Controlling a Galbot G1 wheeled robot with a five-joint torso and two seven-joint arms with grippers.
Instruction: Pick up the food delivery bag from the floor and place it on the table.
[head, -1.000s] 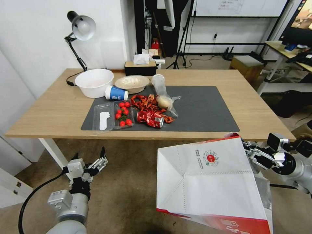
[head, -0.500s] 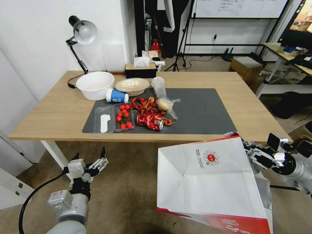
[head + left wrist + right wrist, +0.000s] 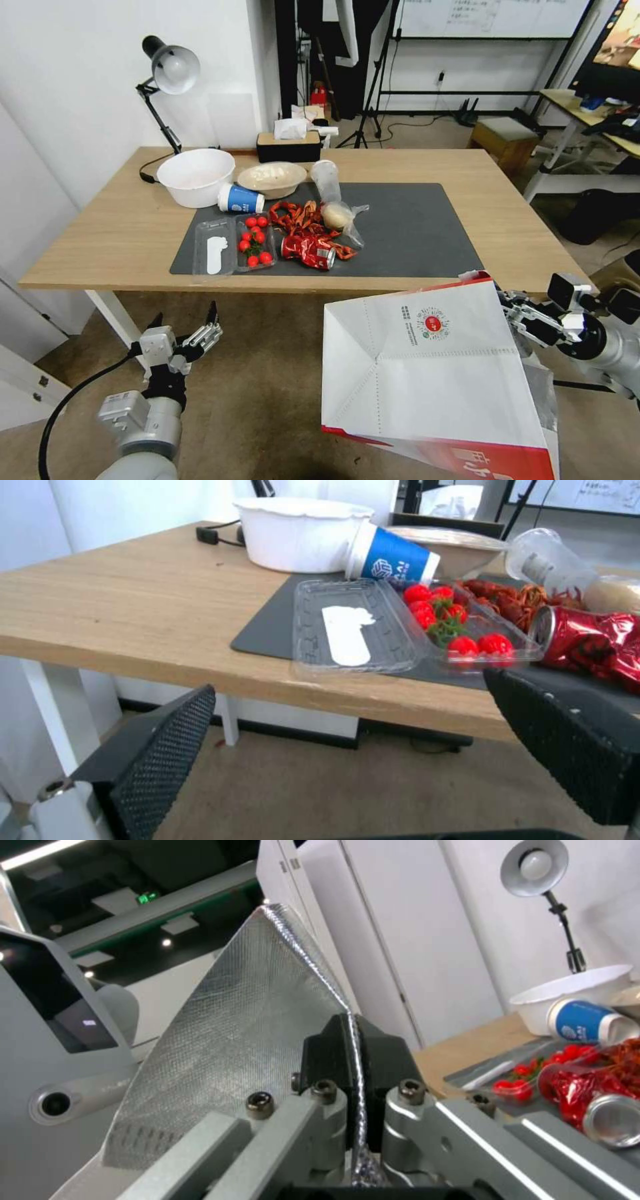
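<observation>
A: Bag's up. The food delivery bag hangs off the floor at 5 o'clock, and the right gripper is clamped on its foil rim.

B: Any change?

A: Only the view shifted; the bag hasn't budged against the gripper. Probably mid-carry.

B: Room?

A: The table edge is just beyond the bag top; the right half of the mat at 1 o'clock is free. The left gripper, jaws spread, is idle at 7.
</observation>
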